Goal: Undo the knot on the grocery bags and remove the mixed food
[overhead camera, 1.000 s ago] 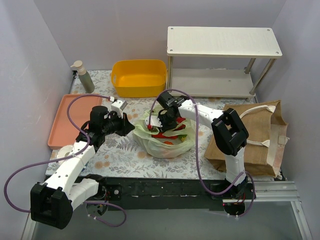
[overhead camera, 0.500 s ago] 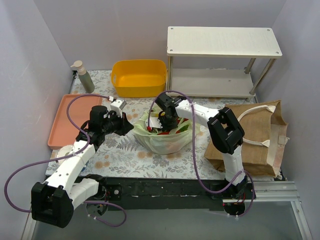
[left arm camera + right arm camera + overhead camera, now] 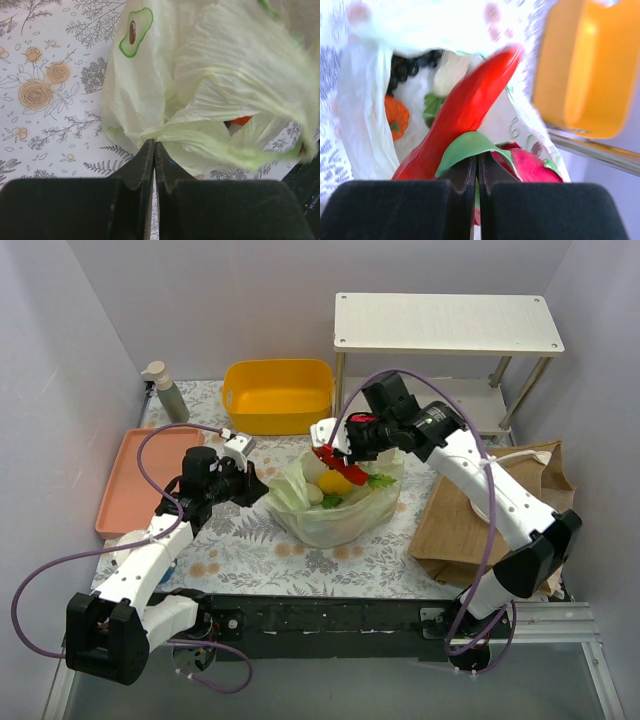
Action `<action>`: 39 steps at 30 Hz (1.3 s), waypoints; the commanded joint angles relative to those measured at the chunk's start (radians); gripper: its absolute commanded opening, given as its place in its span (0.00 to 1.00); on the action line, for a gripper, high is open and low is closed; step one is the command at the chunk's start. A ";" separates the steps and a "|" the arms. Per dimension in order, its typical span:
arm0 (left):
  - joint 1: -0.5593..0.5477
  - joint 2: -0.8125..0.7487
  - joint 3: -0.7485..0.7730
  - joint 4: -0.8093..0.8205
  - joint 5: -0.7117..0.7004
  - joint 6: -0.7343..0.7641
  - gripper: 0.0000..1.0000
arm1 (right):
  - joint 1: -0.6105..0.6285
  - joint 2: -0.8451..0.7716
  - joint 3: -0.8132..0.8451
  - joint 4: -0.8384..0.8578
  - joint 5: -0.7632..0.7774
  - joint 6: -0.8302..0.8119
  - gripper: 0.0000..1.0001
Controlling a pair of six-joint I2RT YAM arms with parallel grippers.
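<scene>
- Brown tote (image 3: 450, 535) — stiff, lying at the table's (image 3: 240, 540) right edge.
- Pale green bag (image 3: 340, 525), thin and crinkly, open mid-table; left gripper (image 3: 154, 145) pinches its gathered edge.
- Red pepper (image 3: 465, 105) — glossy, curved, hanging over the bag, right gripper (image 3: 477, 160) clamped on its green leaf (image 3: 465, 147).

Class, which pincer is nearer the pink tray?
Left. The left pincer grips the green bag, right of the tray; the right pincer, holding a red pepper, is farther, over the bag.
</scene>
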 commanded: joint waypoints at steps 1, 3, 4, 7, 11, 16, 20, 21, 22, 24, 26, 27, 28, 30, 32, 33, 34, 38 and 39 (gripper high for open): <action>0.013 0.019 0.065 0.040 -0.007 0.053 0.00 | -0.026 -0.056 0.071 0.093 -0.088 0.135 0.01; 0.015 0.023 0.073 0.034 -0.029 0.067 0.00 | -0.032 -0.055 0.108 0.167 -0.102 0.215 0.01; 0.013 0.020 0.077 0.025 -0.032 0.071 0.00 | -0.032 -0.041 0.154 0.194 -0.108 0.253 0.01; 0.015 0.007 0.078 0.000 -0.024 0.073 0.00 | -0.037 0.029 0.287 0.277 -0.137 0.382 0.01; 0.018 -0.013 0.076 -0.024 -0.021 0.082 0.00 | -0.037 0.145 0.395 0.317 -0.153 0.470 0.01; 0.027 -0.013 0.094 -0.064 -0.038 0.120 0.03 | -0.037 0.194 0.349 0.513 -0.131 0.519 0.01; 0.027 -0.016 0.096 -0.092 -0.035 0.163 0.11 | -0.034 0.261 0.372 0.644 -0.107 0.536 0.01; 0.027 -0.017 0.090 -0.104 -0.034 0.183 0.14 | -0.032 0.302 0.389 0.665 -0.086 0.539 0.01; 0.028 -0.017 0.088 -0.112 -0.031 0.191 0.18 | -0.032 0.324 0.401 0.714 -0.073 0.544 0.01; 0.028 -0.020 0.088 -0.141 -0.020 0.223 0.28 | -0.032 0.387 0.445 0.763 -0.049 0.548 0.01; 0.028 -0.026 0.090 -0.161 -0.021 0.237 0.55 | -0.026 0.428 0.474 0.840 -0.018 0.534 0.01; 0.027 -0.033 0.090 -0.181 -0.024 0.249 0.61 | -0.020 0.470 0.485 0.866 0.011 0.513 0.01; 0.027 -0.036 0.093 -0.196 -0.026 0.258 0.70 | -0.019 0.491 0.502 0.888 0.026 0.498 0.01; 0.028 -0.051 0.097 -0.230 -0.049 0.269 0.98 | -0.008 0.548 0.507 0.984 0.083 0.441 0.01; 0.028 -0.065 0.108 -0.256 -0.063 0.288 0.98 | 0.003 0.588 0.505 1.053 0.140 0.387 0.01; 0.027 -0.072 0.111 -0.288 -0.072 0.295 0.98 | 0.004 0.629 0.507 1.119 0.192 0.348 0.01; 0.028 -0.089 0.122 -0.304 -0.075 0.307 0.98 | 0.003 0.649 0.519 1.145 0.214 0.331 0.01; 0.025 -0.135 0.146 -0.377 -0.084 0.314 0.98 | 0.004 0.754 0.570 1.222 0.277 0.249 0.01; 0.025 -0.143 0.150 -0.406 -0.087 0.314 0.98 | 0.004 0.784 0.570 1.237 0.292 0.228 0.01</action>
